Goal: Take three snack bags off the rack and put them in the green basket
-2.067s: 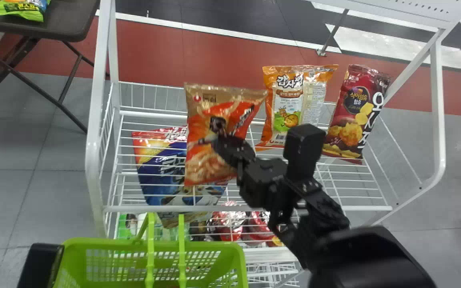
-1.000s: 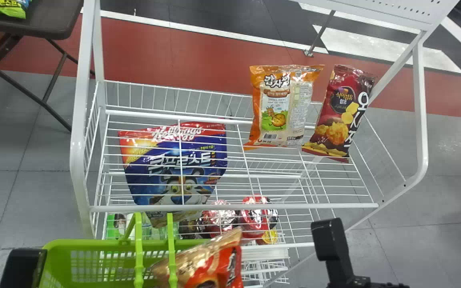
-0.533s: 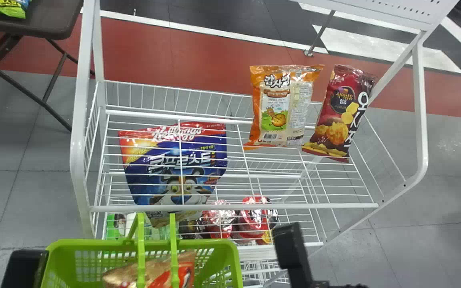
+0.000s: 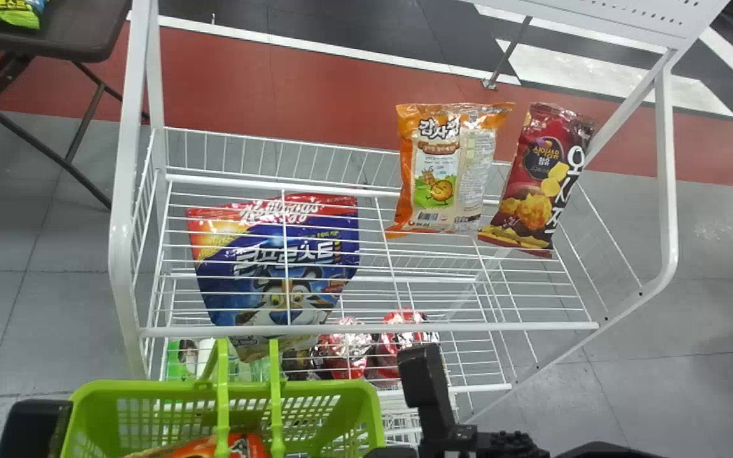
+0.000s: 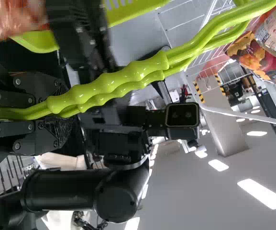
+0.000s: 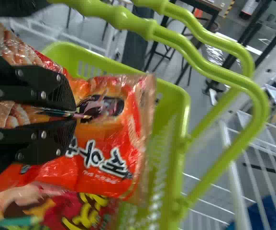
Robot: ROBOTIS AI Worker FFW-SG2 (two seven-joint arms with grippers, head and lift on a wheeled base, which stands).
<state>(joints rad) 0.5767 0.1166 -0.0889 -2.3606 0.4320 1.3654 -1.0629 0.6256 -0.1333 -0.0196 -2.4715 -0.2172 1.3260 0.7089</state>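
Observation:
My right gripper's black wrist part [image 4: 427,388] is just right of the green basket [image 4: 373,413]. Inside the basket is the orange-red snack bag [image 4: 249,445]. In the right wrist view my right gripper [image 6: 75,115] is opening to let go of that bag [image 6: 104,158], within the basket's walls, above another red bag with yellow lettering [image 6: 92,211]. By the basket's left side is my left arm's black end [image 4: 32,429]; its gripper [image 5: 63,111] is shut on the green basket handles [image 5: 123,79]. On the rack's upper shelf stand an orange-and-white bag [image 4: 446,168] and a dark red bag [image 4: 535,184].
A blue cereal bag [image 4: 277,261] shows through the wires of the white rack [image 4: 366,329]. Red packages [image 4: 347,356] sit lower down, behind the basket. The rack's left post [image 4: 123,242] rises beyond the basket, and a dark table [image 4: 80,28] stands back left.
My right gripper has drawn the orange-red bag off the rack, toward me and left, and lowered it into the basket. The head view has shifted, moving the rack slightly left in it.

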